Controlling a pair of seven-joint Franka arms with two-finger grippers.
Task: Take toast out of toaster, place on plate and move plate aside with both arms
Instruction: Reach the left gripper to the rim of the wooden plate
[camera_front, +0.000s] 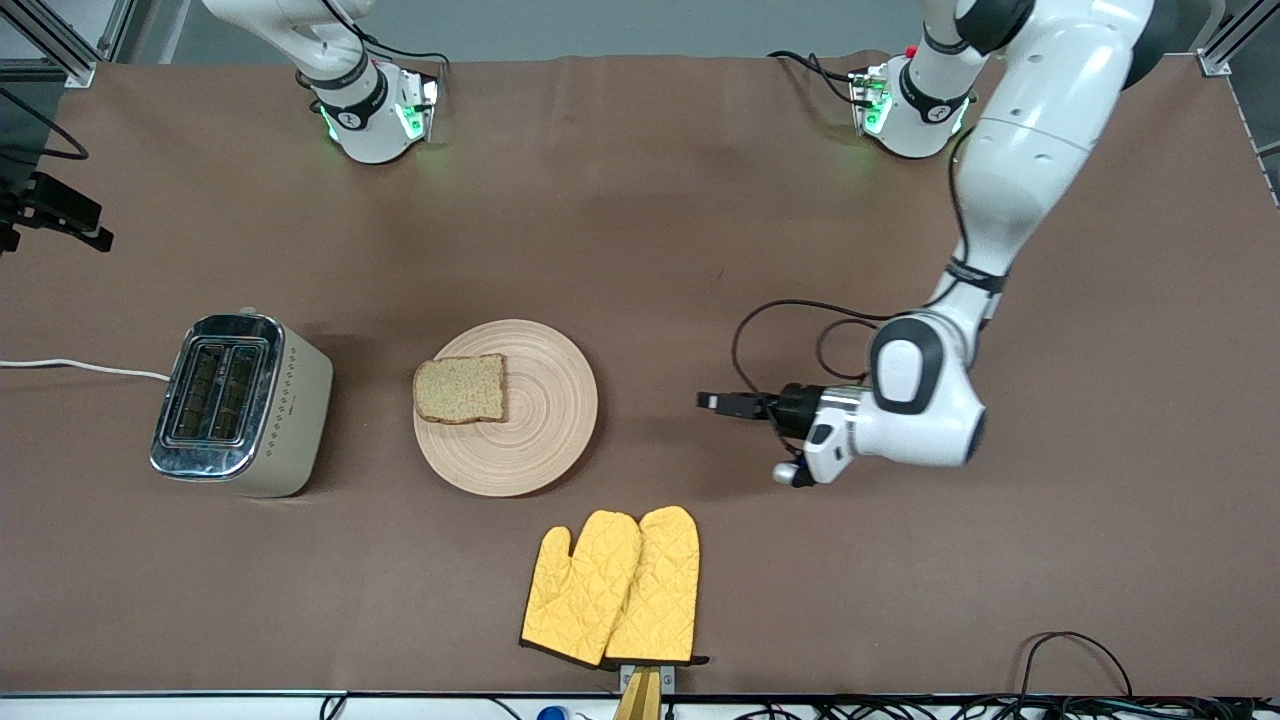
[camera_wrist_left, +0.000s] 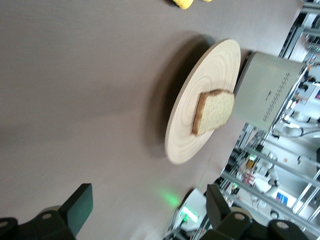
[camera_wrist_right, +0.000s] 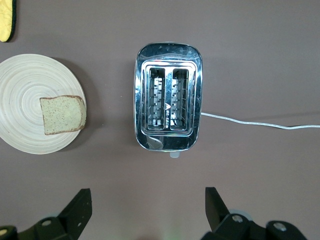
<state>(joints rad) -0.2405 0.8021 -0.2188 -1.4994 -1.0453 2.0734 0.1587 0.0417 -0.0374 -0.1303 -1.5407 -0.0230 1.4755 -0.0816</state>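
The toast lies flat on the plate, at the rim toward the toaster. My left gripper is open and empty, low over the table beside the plate toward the left arm's end, pointing at it. In the left wrist view the plate and toast lie ahead of the gripper. My right gripper is open and empty, high above the table, at the left edge of the front view. It looks down on the toast and the plate.
A chrome two-slot toaster stands beside the plate toward the right arm's end, its white cable running off the table. It also shows in the right wrist view. Two yellow oven mitts lie nearer the front camera than the plate.
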